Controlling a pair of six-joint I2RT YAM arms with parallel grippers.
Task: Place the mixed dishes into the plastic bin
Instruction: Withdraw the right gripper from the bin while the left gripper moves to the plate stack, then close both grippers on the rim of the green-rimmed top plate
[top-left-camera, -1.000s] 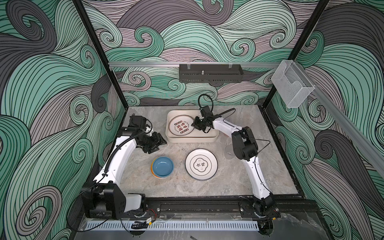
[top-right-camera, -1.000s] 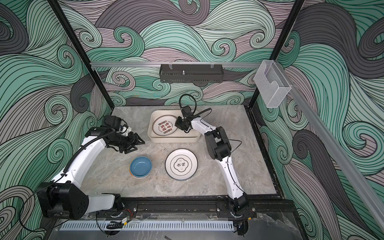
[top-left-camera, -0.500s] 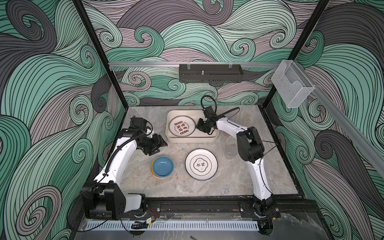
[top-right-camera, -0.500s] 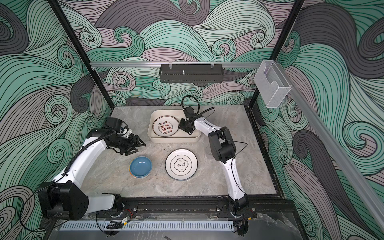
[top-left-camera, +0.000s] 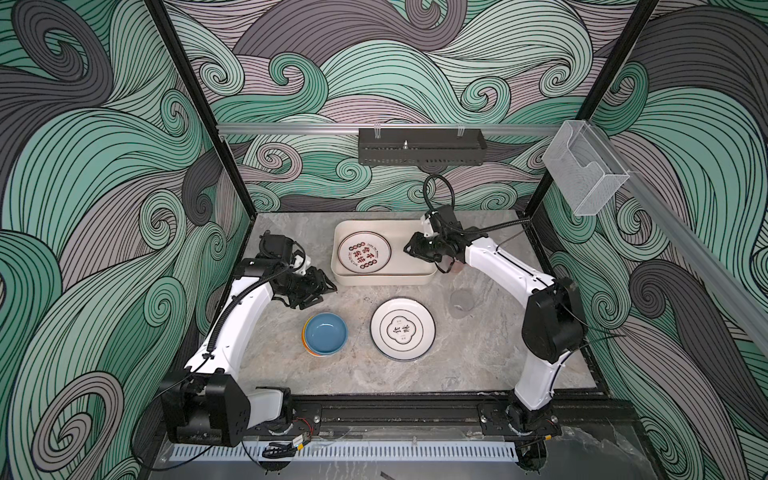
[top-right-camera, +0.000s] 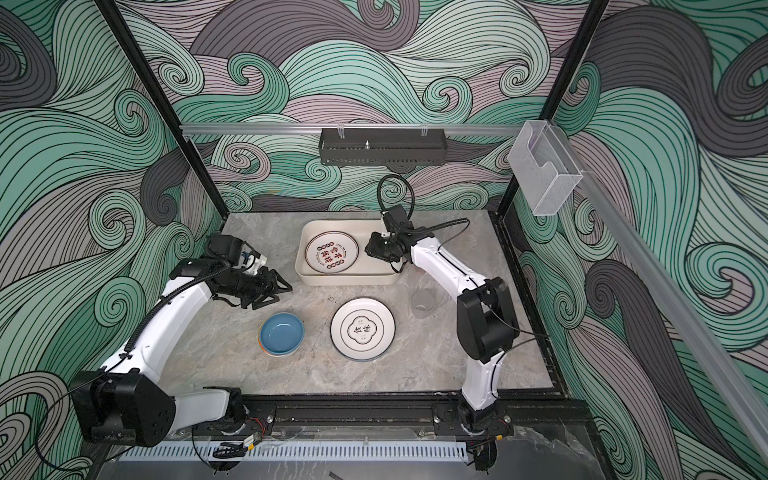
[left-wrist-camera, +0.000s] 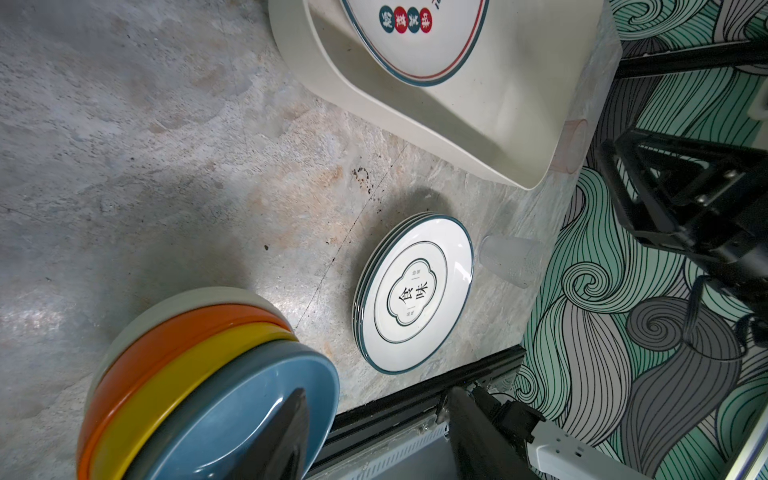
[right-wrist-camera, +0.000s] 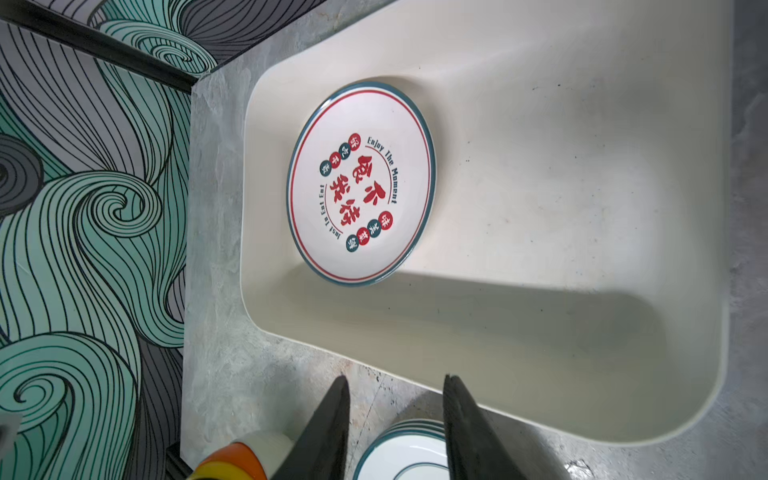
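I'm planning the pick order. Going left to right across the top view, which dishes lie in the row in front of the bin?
The stack of bowls, blue on top → stack of white plates → clear cup.

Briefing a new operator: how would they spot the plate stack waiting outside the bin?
Find the cream bin at the back of the table. In front of it, right of the coloured bowls, lies the plate stack. Its top shows dark characters in a clover outline, unlike the red-lettered plate in the bin.
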